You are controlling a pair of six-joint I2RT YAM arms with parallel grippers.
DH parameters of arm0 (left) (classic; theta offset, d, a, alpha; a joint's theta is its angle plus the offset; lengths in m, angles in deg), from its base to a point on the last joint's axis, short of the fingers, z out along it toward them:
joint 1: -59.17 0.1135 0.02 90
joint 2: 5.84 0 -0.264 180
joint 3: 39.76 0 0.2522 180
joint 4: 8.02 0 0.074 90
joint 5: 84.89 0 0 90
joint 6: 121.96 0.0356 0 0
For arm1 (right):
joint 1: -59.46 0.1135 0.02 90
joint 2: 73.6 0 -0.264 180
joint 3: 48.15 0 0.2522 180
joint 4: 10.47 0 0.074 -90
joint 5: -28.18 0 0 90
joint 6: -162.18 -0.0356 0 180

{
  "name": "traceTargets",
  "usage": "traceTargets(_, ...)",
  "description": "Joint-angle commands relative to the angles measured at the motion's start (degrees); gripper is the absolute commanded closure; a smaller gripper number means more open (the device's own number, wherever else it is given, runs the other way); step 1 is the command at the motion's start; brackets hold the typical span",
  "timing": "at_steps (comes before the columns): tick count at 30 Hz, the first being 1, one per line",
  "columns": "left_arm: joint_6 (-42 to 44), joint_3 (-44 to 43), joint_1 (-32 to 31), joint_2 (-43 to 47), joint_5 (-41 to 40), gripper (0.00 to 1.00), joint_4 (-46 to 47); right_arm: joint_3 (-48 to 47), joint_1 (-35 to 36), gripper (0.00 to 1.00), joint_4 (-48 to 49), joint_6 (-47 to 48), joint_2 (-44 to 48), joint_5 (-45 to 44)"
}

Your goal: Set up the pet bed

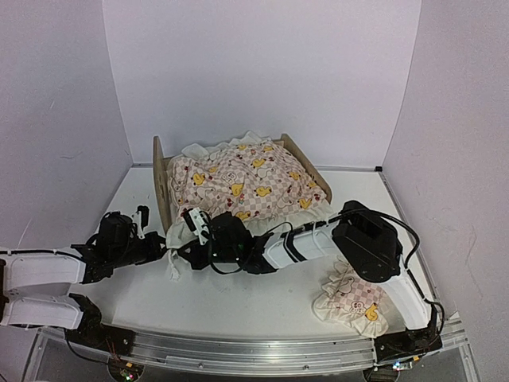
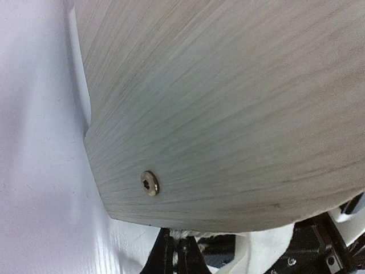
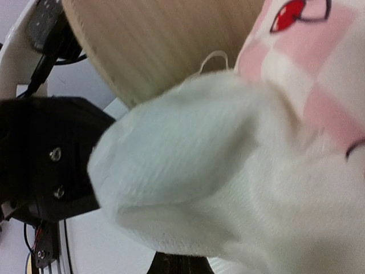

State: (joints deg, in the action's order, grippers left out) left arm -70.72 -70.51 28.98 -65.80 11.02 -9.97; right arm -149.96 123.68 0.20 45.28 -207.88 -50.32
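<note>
Right against your right wrist lens bulges the white frill of the quilt, so I cannot tell whether the right gripper or the left gripper, just beside it, is closed on cloth. Tugging here could drag the pet bed, which sits mid-desk under the quilt, or knock the grippers together. Your right arm also hangs over the pillow and could sweep it.

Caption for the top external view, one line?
Mid-setup: left gripper and right gripper at the quilt's near corner; quilt covers the pet bed, pillow aside on table.
</note>
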Motion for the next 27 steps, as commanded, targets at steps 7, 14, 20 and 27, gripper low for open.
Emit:
traceTargets(7, 2.46, -2.95, 0.38, 3.62, -1.47, 1.0, -6.59, -5.46, -1.1, 1.0, 0.93, -0.42, -0.96, -6.52)
traceTargets(14, 3.26, -3.68, 0.43, 4.72, -0.05, 1.0, -8.11, -10.1, -1.32, 1.0, 1.16, 3.34, -3.24, -0.6)
traceTargets(20, 5.39, -5.45, 0.44, 4.18, 4.9, 1.0, -8.55, -10.88, -1.38, 1.0, 3.6, 3.96, -4.5, 5.74)
traceTargets(27, 5.18, -5.23, 0.37, 5.9, 8.27, 1.0, -8.54, -12.83, -1.4, 1.0, 4.15, 2.77, -6.98, 8.05)
